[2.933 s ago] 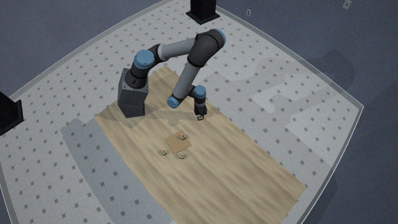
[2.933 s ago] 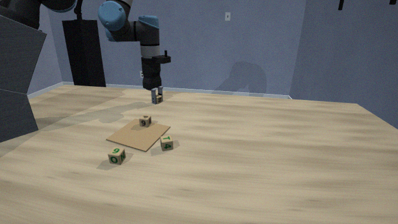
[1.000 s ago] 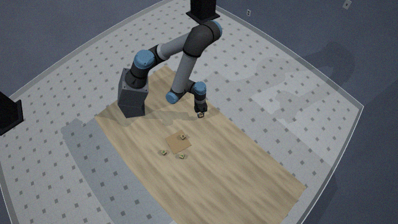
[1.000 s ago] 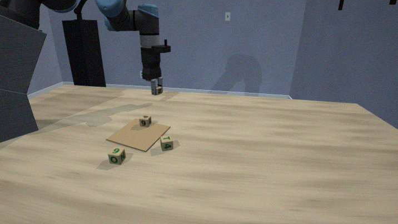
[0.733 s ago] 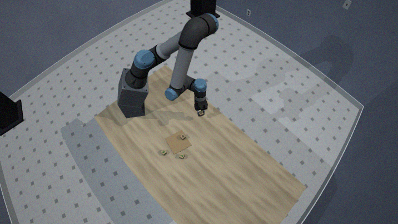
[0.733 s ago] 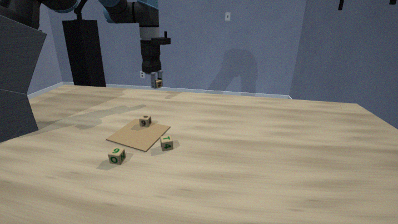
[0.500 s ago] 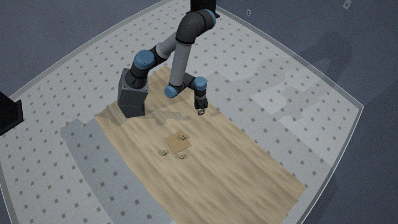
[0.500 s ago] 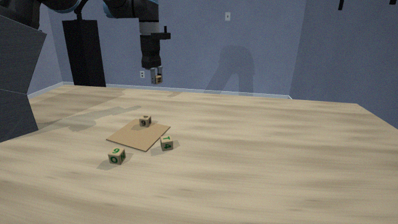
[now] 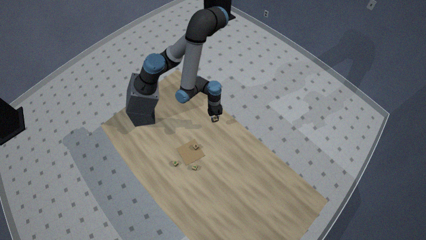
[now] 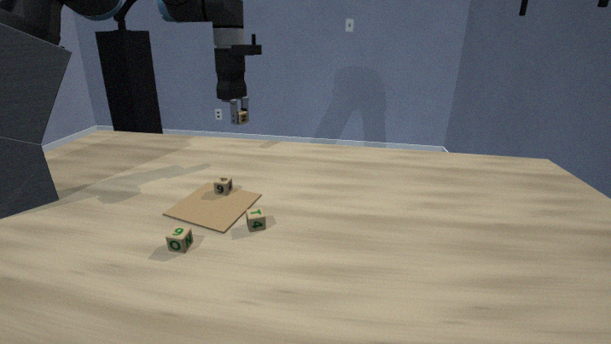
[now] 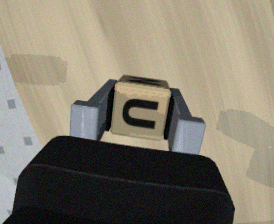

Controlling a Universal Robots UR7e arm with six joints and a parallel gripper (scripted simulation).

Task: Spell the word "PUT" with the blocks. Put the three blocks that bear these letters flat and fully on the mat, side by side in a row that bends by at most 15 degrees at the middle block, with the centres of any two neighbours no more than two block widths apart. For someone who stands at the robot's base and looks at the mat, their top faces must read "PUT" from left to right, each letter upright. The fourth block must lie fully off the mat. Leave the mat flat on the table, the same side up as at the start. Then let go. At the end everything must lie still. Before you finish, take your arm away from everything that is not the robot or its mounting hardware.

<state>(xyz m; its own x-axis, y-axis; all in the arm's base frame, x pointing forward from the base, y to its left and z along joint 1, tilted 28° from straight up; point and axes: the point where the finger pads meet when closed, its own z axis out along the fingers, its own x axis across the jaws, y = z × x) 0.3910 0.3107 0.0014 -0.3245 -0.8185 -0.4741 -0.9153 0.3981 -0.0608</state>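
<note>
My gripper (image 10: 238, 116) hangs well above the table, behind the mat, and is shut on a wooden block with a black U on the face toward the wrist camera (image 11: 141, 112). It also shows in the overhead view (image 9: 215, 118). The tan mat (image 10: 212, 206) lies flat on the table. A block with black marks, a 9 on its side (image 10: 223, 185), sits on the mat's far corner. A block with a green T on top and a 4 on its side (image 10: 255, 218) stands just off the mat's right edge. A block with green 9, O and N (image 10: 179, 238) stands off the mat in front.
The robot's grey base (image 9: 141, 102) stands at the table's near-left end. A black pillar (image 10: 128, 79) stands behind the table. The wooden table top (image 10: 360, 231) stretches wide to the right of the mat.
</note>
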